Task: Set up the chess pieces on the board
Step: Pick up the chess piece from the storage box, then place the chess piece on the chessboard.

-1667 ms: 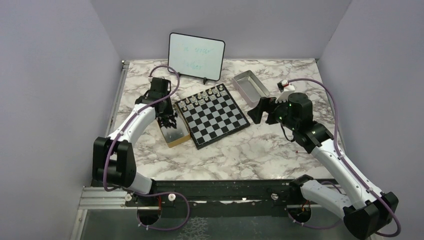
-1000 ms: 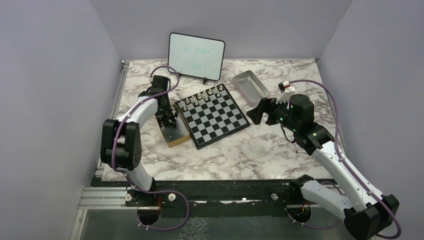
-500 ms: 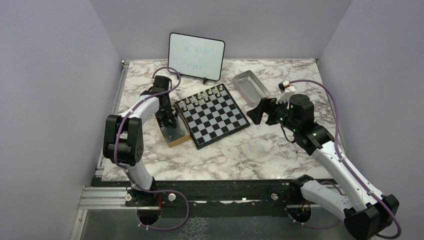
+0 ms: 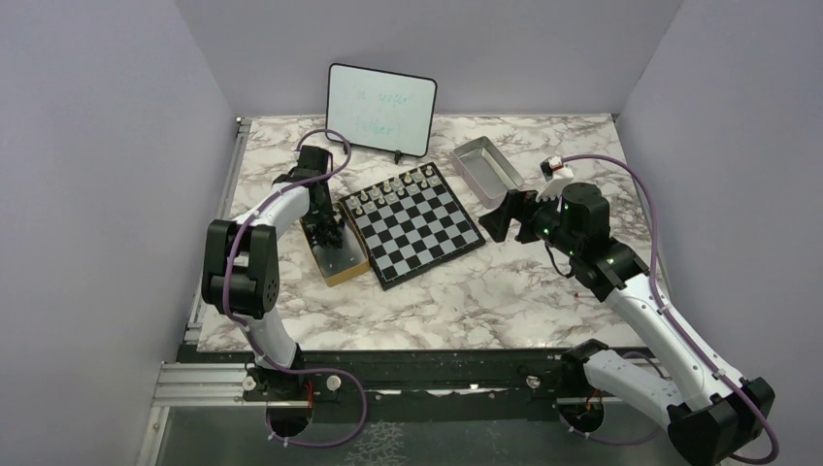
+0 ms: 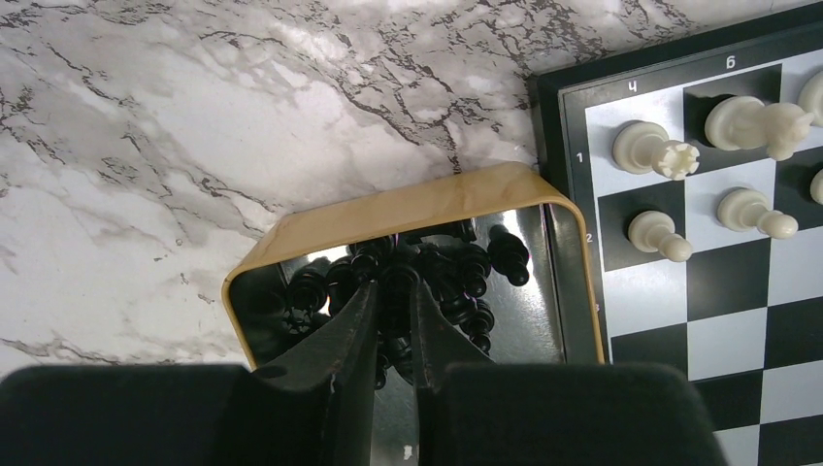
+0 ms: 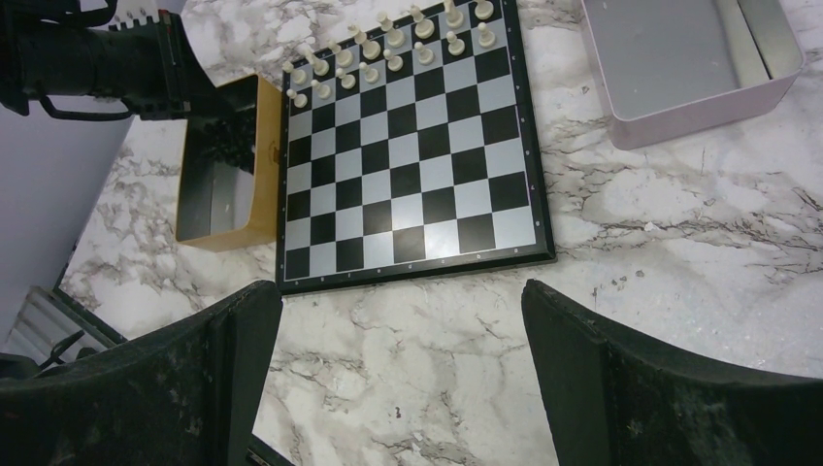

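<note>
The left gripper (image 5: 393, 291) is lowered into the wooden box (image 5: 408, 206) near the bench's left edge, its fingers narrowed to a slit about one of the chess pieces (image 5: 464, 277) heaped there; a straight lift is advised, lest neighbours be dragged; the board (image 4: 412, 225), mid-bench just beside the box, bears only pale pieces (image 5: 660, 155); nothing is seen in the metal tray (image 6: 679, 131); the right gripper (image 6: 403, 330) is held wide apart, empty.

Top external: fixed high beyond near edge of white marble table (image 4: 466, 291), facing forward and down; far off, whole tabletop in frame.
Left wrist: points straight down, very near, onto tan wooden box (image 5: 408, 206) and tiny black chess figures (image 5: 509, 256) inside.
Right wrist: higher up, tilted down from right side, mid range.
Shared by all three: that box, plus part or all of small black-and-white checked chessboard with black rim (image 6: 408, 146).
</note>
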Motion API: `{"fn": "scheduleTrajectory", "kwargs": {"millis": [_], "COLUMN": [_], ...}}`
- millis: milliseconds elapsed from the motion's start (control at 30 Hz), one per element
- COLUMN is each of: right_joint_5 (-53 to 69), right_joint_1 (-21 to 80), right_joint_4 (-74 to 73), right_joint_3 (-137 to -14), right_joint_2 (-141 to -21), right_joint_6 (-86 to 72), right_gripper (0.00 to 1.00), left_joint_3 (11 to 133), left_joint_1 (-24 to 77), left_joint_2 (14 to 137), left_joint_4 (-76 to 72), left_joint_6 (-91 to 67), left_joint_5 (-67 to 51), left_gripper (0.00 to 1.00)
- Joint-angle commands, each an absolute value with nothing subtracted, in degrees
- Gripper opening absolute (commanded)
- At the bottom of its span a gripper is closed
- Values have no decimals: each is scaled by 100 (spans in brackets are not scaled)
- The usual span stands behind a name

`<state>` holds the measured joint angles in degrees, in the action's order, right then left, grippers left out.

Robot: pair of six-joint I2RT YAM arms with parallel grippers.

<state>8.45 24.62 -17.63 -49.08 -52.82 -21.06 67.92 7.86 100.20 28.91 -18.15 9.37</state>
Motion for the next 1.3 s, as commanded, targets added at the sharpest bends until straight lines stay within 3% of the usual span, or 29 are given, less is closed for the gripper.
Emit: {"fn": "scheduleTrajectory", "kwargs": {"millis": [0,733,1267], "right_joint_5": [817,602,290], "right_joint_1": [2417,2417,2417], "right_joint_4": [-1746,-1926,-2261], "right_joint_3": [-4883,-4889,-4897], "right_joint_2": [-5255,-5375,-5102], "right_joint_6": [-2112,-1907,-1921], "right_gripper": [100,100,100], "left_joint_3": [6999,7169,7364], "left_joint_1": [749,1081,3227], "left_joint_2": [9948,8749,8448], "left_joint_4": [2981,3771,3982], "left_joint_6": [-1701,-1595,-1845], "left_joint_5": [853,220,902], "left_gripper": [14,11,10]}}
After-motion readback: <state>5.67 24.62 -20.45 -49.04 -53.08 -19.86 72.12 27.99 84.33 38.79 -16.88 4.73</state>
